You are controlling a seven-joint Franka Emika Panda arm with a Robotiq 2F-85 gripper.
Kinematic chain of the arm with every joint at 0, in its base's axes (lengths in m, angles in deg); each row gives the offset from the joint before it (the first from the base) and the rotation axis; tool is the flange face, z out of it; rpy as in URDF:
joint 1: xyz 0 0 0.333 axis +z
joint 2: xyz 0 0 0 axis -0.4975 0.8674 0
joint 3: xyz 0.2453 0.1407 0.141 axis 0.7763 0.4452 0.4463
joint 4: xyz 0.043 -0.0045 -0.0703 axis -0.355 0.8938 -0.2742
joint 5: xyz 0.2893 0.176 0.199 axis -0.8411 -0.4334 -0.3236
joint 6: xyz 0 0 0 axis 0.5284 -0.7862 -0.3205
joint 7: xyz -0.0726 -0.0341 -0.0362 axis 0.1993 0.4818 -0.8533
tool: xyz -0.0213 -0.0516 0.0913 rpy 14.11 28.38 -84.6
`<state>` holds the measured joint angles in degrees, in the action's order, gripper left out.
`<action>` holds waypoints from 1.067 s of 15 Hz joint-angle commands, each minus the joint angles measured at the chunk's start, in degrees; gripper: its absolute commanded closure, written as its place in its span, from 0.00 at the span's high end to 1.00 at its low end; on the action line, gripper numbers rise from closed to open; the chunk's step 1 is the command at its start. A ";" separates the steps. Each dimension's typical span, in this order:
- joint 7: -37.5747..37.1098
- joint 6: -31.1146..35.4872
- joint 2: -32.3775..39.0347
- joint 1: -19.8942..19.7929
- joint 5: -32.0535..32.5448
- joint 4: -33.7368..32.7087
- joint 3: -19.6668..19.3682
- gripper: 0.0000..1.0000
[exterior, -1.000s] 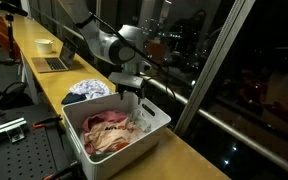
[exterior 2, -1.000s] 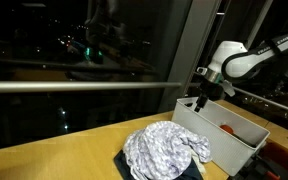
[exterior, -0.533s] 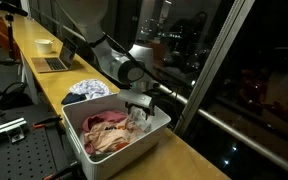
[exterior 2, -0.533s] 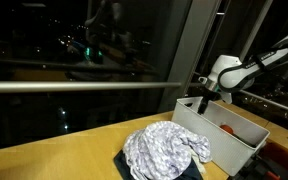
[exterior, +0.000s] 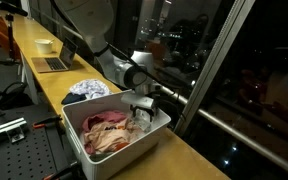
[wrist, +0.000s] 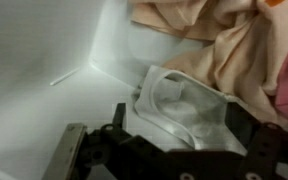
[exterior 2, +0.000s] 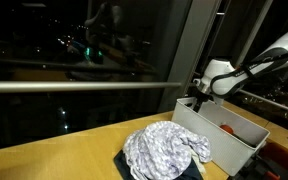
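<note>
In an exterior view we stand raised beyond the end of the bench [exterior: 189,150] and look back along it at mid distance. The white bin [exterior: 102,162] lies below the gripper [exterior: 141,108] and the patterned cloth [exterior: 87,89] behind it. In an exterior view set low on the bench [exterior 2: 64,155], we face the window, with the patterned cloth [exterior 2: 164,148] close before us and the gripper [exterior 2: 199,100] beyond. Both exterior views share the white bin [exterior 2: 224,150], cloth and tool. The wrist view looks straight down past the fingers [wrist: 117,118] into the white bin [wrist: 34,60], very near.
</note>
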<state>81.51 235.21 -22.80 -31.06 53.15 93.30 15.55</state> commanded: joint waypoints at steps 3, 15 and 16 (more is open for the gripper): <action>-4.08 1.83 4.98 1.19 1.35 -4.97 -2.59 0.91; -5.15 0.92 7.11 0.98 0.38 -6.11 -1.87 0.09; -5.83 0.82 5.20 1.63 0.60 -4.06 -2.12 0.02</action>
<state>77.28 236.15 -14.99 -30.56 53.25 86.84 13.79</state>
